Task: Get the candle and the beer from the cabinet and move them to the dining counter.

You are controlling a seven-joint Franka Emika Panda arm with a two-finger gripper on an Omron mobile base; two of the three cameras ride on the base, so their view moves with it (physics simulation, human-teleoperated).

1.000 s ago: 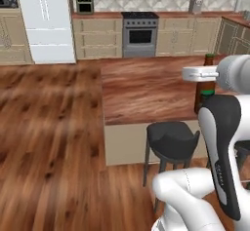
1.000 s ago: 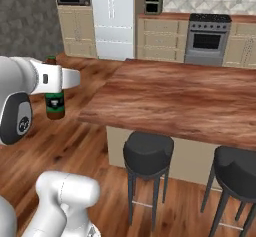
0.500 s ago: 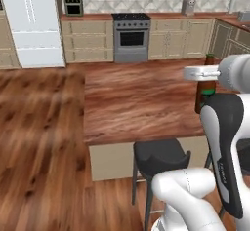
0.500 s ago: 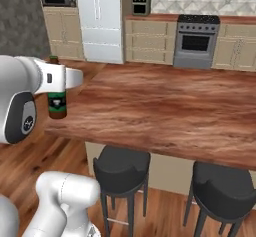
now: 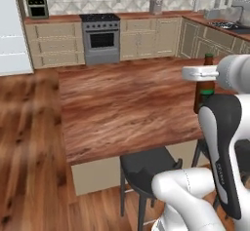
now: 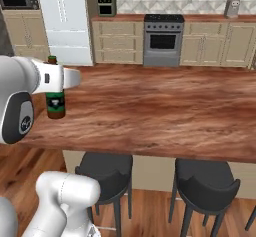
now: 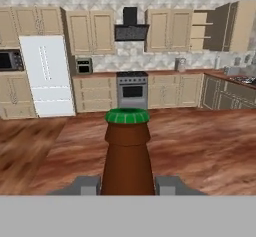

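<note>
carrying the beer (image 6: 55, 101) to the table (image 6: 160, 111), by the look of it the delivery leg of the task; no candle seen on the table top, so likely half the job left

end effector (image 7: 128, 185) pinching the beer high on its body, one finger (image 7: 82, 185) on each side, bottle upright with its cap toward the far kitchen wall in hand view

beer hanging over the near left corner of the table in right base view, over the near right part of it (image 5: 122, 103) in left base view; cannot tell whether the base touches the wood or floats just above

next move calls for lowering straight down till the bottle stands, then spreading the fingers and backing off without tipping it, well in from the edge above the stool (image 6: 102, 168)

arm folded close to the base, forearm upright, wrist level, hand pointing forward over the table

open cabinet (image 7: 220, 26) far off at upper right in hand view
</note>
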